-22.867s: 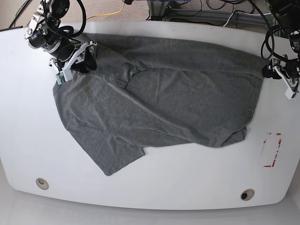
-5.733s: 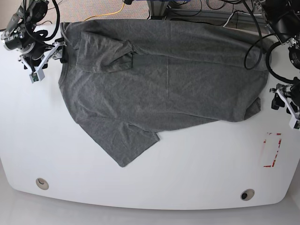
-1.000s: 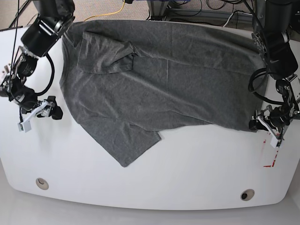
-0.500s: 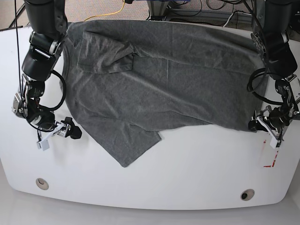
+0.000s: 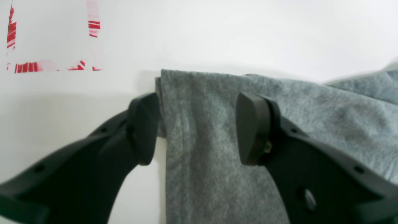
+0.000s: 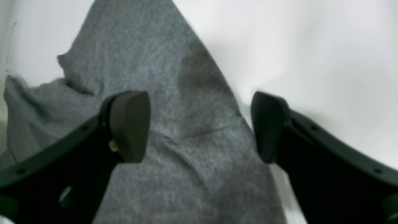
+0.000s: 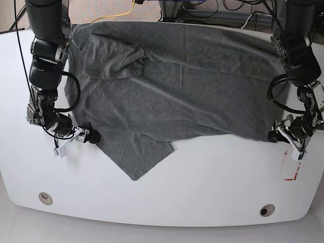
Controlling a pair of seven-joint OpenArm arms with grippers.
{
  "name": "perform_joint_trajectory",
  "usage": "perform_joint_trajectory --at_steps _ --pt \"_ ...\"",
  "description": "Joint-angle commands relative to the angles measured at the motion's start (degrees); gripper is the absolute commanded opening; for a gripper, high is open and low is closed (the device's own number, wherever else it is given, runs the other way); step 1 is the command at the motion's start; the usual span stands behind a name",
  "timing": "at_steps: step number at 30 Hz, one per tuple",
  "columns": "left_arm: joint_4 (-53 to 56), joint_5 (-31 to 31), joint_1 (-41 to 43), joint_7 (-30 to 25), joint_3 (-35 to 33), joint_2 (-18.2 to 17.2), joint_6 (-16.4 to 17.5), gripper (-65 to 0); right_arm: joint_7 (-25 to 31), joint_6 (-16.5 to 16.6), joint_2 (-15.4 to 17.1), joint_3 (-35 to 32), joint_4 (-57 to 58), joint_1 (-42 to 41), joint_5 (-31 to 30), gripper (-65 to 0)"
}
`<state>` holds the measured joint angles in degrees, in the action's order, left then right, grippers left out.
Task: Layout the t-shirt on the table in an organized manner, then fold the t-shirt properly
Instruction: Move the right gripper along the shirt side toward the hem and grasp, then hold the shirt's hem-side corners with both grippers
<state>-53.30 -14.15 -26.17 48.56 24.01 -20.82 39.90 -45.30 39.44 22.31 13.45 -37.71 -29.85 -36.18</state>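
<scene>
left pincer (image 5: 199,130): jaws partly open, low at the tabletop (image 5: 236,34), straddling the folded corner of the t-shirt (image 5: 217,146). one pad sits just at the cloth's side edge, the other over the fabric; nothing pinched yet. red tape mark (image 5: 49,65) lies beyond, well apart from the cloth.

right pincer (image 6: 200,127): jaws also open, one pad over the grey fabric, the other at or just past the hem where cloth meets bare white surface. nothing gripped here either.

base view: t-shirt (image 7: 177,86) is spread across the far half of the tabletop (image 7: 202,192), one sleeve doubled back on the chest near the right arm's side, lower corner trailing toward the near edge. left pincer (image 7: 286,136) is at one end of the near hem, right pincer (image 7: 76,139) at the other.

handling, judged: thin knit, light, limp, will stretch and drag rather than slide cleanly; holds wrinkles. best taken at hem corners or seams, where doubled layers give the pads something to bite. a shallow pinch may catch only one layer.
</scene>
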Motion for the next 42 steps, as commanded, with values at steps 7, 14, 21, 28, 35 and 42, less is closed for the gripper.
perform_joint_trajectory --at_steps 7,14,21,28,35,42 --pt "-1.2 -1.1 -1.7 -0.9 0.2 -0.9 0.1 -29.2 0.8 0.6 -1.4 0.1 -0.9 -0.4 -1.0 -16.5" --pt "-1.2 -1.1 -1.7 -1.0 0.3 -0.9 0.1 -29.2 0.8 0.6 -1.8 0.1 -0.9 -0.2 -1.0 -34.6" --pt "-0.7 -1.1 -2.4 -2.3 0.2 -0.9 0.1 -29.0 0.8 0.6 -1.7 0.0 -0.9 -0.3 -1.0 -58.7" --pt "3.8 -0.8 -5.7 -5.5 0.1 -0.9 0.1 -28.6 0.8 0.6 -1.3 0.0 -1.0 -0.3 -1.0 -59.3" --pt "12.0 -0.7 -9.0 -11.1 0.0 -1.2 -6.5 -28.6 0.8 0.6 -1.3 0.0 -1.0 -0.3 -1.0 -59.5" --pt "16.2 -0.7 -10.1 -12.5 -3.3 -1.3 -7.2 -28.6 0.8 0.6 -1.3 0.0 -1.0 -0.3 -1.0 -59.5"
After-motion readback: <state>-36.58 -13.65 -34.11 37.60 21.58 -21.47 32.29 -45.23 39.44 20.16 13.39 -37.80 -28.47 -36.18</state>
